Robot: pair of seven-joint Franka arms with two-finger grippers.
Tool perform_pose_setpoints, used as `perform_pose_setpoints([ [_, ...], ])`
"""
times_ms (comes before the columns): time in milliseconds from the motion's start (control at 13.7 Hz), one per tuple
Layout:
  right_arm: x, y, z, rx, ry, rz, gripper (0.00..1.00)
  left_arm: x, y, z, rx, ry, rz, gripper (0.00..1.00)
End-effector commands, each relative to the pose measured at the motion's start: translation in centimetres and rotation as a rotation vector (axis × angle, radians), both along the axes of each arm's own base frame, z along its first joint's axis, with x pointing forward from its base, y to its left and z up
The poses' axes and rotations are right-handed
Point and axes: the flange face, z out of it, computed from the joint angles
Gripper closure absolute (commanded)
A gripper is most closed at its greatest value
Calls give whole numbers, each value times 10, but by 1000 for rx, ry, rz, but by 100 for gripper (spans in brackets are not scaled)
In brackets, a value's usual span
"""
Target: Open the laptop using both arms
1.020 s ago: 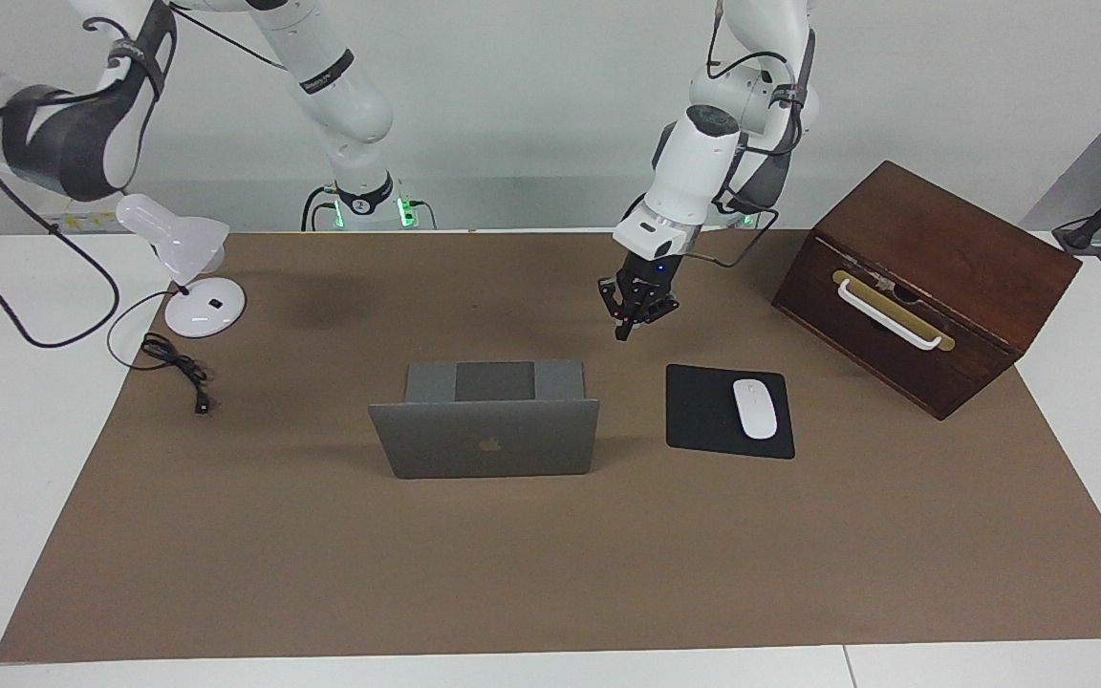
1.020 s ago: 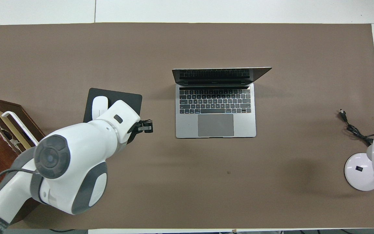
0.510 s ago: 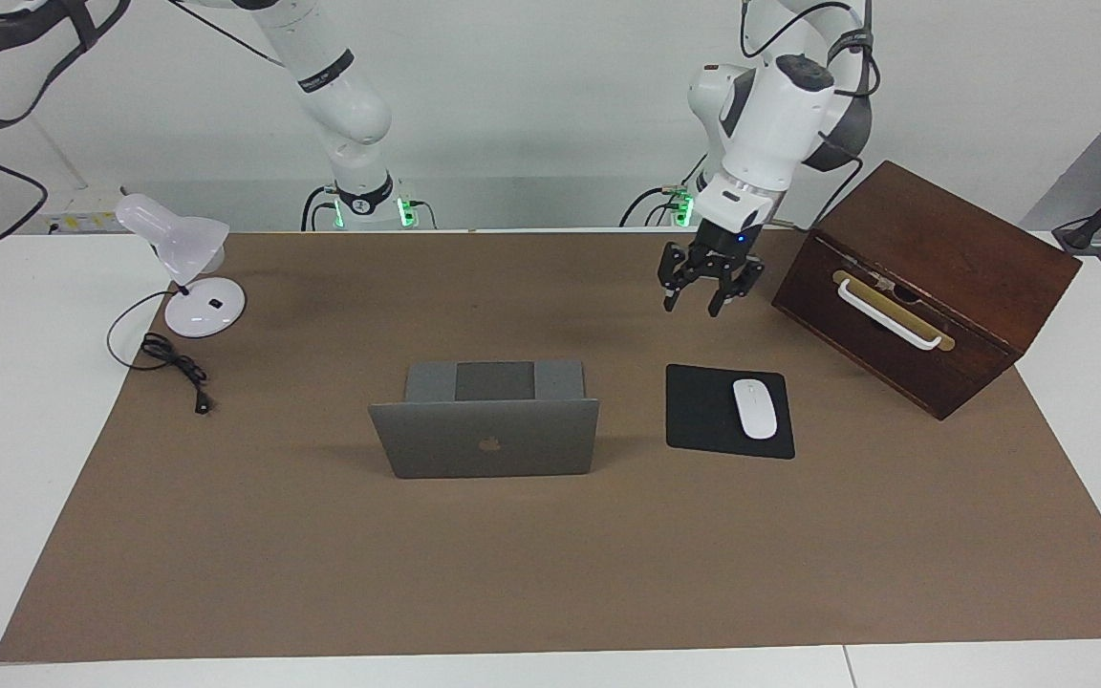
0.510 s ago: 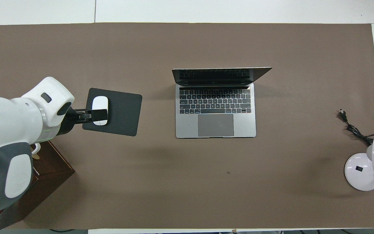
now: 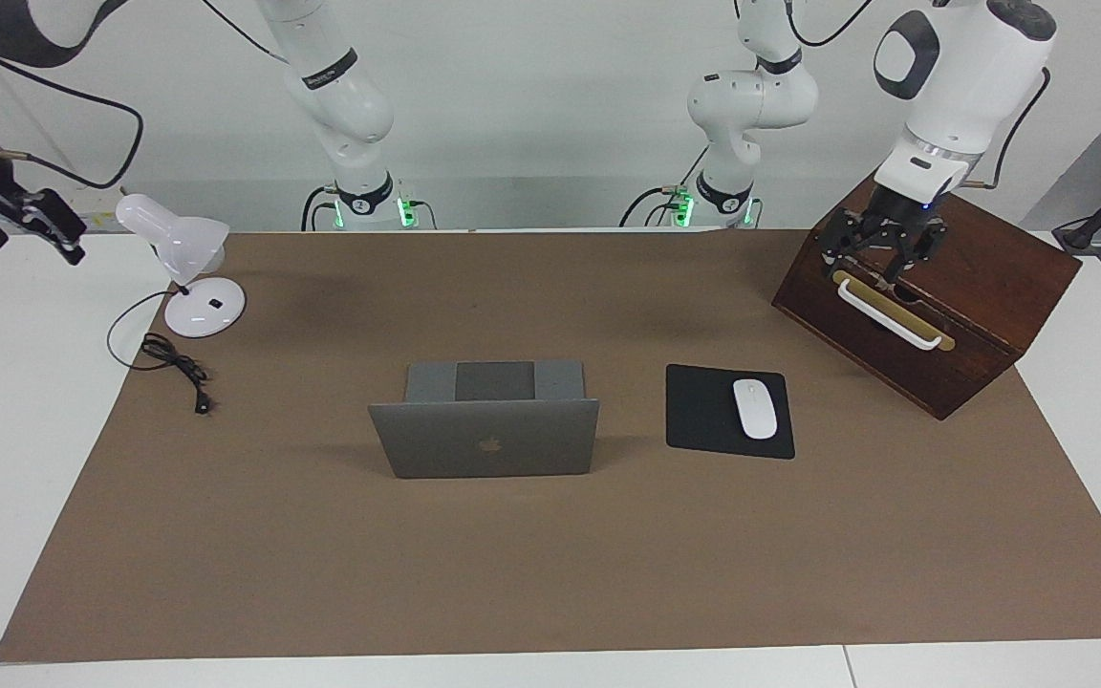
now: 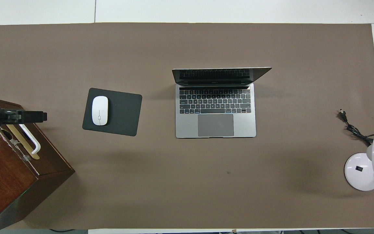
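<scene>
Laptop [image 5: 485, 438] standing open, left gripper [image 5: 879, 250] spread above wooden box [image 5: 961, 250], right gripper [image 5: 20, 225] spread beside lamp [image 5: 183, 250].

Silver-grey laptop [image 5: 485, 438], blk pad [image 5: 703, 409], wht mouse [image 5: 755, 408].

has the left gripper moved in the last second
Yes. The left gripper has swung away from the laptop, past the mouse pad, and now hangs over the wooden box, jaws open.
</scene>
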Motion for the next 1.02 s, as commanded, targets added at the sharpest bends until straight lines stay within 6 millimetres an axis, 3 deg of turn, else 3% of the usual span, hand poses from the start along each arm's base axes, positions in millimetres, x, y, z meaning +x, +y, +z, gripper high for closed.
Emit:
perform_pose_setpoints([
  [0, -4, 45, 6, 25, 18, -52, 0, -3, 9, 15, 18, 15, 14, 0],
  [219, -7, 99, 11, 78, 14, -83, 0, 10, 33, 38, 20, 3, 60, 0],
  [510, -7, 158, 15, 65, 6, -111, 0, 29, 34, 74, 13, 30, 87, 0],
  [729, -10, 171, 19, 62, -2, -107, 0, 38, 29, 75, 13, 78, 98, 0],
  [948, -14, 176, 12, 54, 11, -92, 0, 59, 30, 71, 13, 130, 92, 0],
])
